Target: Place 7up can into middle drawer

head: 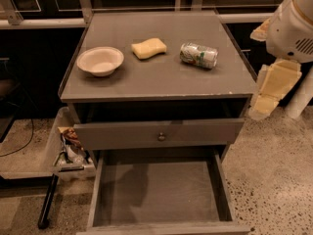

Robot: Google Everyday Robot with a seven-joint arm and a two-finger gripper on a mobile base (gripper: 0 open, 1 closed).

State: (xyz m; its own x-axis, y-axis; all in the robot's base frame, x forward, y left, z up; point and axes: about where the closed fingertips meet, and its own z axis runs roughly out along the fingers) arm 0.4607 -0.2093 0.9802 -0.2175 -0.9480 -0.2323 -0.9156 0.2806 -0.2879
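Observation:
The 7up can is silvery-white with green and red print and lies on its side on the cabinet top, right of centre. The middle drawer is pulled out below, a wide shallow grey box with a bare floor. My arm's white body is at the right edge of the view. The cream-coloured gripper hangs below it, beside the cabinet's right side, apart from the can and higher than the top.
A yellow sponge lies left of the can and a white bowl stands further left. A shut drawer front with a round knob sits above the open drawer. A bin of clutter stands on the floor at left.

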